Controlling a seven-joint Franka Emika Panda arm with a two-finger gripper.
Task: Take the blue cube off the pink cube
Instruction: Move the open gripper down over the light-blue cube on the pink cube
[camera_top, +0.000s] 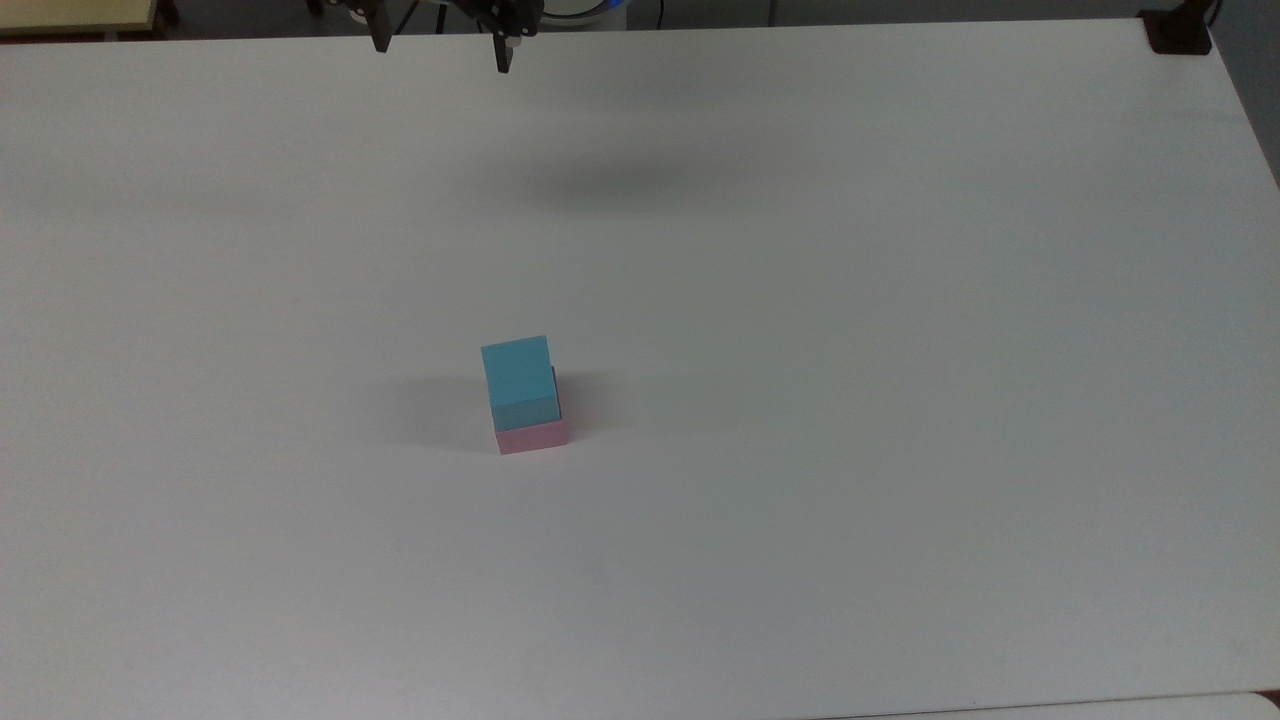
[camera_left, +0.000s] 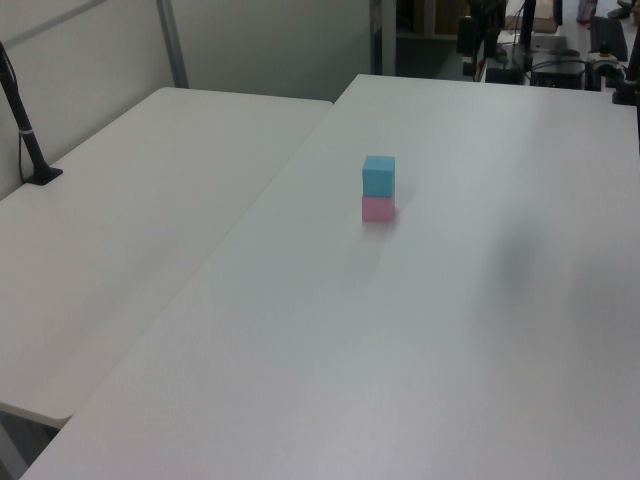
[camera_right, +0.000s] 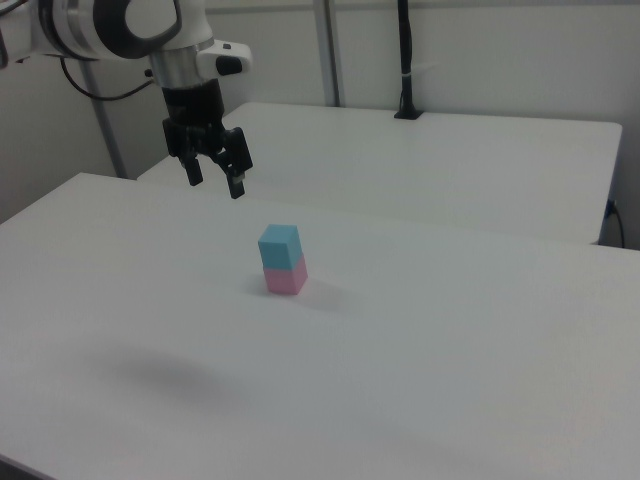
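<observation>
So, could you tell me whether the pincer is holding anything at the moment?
Nothing: the pincer hangs open above the table, apart from the light blue matte cube.

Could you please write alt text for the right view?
A blue cube sits stacked on a pink cube on a white table. The robot arm's open gripper hangs in the air above the table, up and toward the right view's left of the stack.

Top view: high, angled steeply down over the bench (camera_top: 900, 400), arm at its far edge. Left view and right view: lower, oblique, from opposite sides. All three share the stacked cubes (camera_top: 524, 395) mid-bench.
</observation>
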